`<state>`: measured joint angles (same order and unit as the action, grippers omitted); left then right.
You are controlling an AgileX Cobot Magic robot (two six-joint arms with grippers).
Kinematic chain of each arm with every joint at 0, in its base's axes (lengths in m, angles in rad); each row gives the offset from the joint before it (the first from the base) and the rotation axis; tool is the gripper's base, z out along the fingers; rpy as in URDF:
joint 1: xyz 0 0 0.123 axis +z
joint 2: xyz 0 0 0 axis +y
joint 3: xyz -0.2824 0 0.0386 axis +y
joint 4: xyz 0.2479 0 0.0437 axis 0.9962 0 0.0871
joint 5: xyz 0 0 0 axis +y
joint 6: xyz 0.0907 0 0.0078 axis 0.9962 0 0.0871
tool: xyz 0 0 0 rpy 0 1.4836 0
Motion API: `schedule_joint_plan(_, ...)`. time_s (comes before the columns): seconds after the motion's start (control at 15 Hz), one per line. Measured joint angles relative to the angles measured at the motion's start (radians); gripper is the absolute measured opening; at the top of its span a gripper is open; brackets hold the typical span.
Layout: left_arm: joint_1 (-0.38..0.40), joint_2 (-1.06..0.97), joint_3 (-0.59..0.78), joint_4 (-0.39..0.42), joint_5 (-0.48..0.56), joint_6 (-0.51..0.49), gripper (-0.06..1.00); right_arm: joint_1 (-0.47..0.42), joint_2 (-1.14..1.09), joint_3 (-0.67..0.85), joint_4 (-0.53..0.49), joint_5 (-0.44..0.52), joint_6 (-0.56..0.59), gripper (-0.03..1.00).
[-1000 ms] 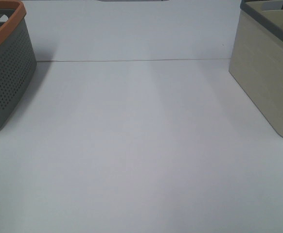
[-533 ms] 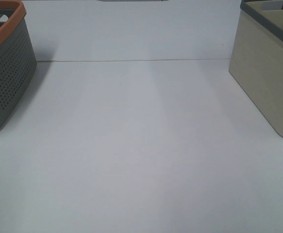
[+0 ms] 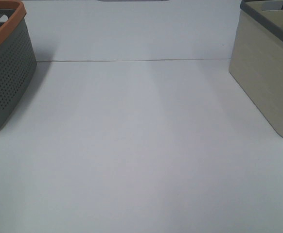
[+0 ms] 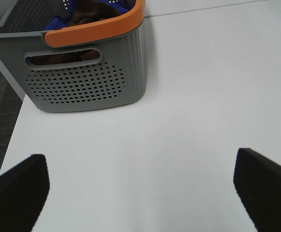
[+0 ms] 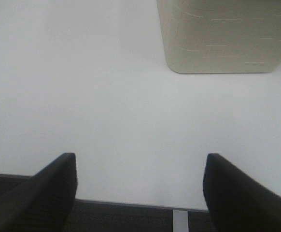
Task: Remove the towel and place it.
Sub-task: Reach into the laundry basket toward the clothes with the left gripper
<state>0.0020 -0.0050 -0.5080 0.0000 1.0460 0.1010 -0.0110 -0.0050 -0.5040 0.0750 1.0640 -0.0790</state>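
The towel (image 4: 93, 10) lies in the grey, orange-rimmed basket (image 3: 8, 77) at the far left of the white worktop (image 3: 141, 145), bunched against something blue (image 4: 58, 20). The left tool (image 4: 139, 159) hangs near the basket, fingers wide apart, holding nothing. The right tool (image 5: 140, 159), only partly open and empty, hangs over the worktop's edge, facing the beige bin (image 3: 268, 82) at the far right.

Left pincer (image 4: 140, 193) has its jaws spread wide, gripping nothing. Right pincer (image 5: 143, 193) is only partly open, empty.
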Motion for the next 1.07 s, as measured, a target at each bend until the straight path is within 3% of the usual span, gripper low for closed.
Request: schedule_joint_plan(1.07,0.0,0.0,0.0,-0.013,0.0,-0.002,0.99,0.0,0.0,0.0,0.0,-0.001,0.0,0.64)
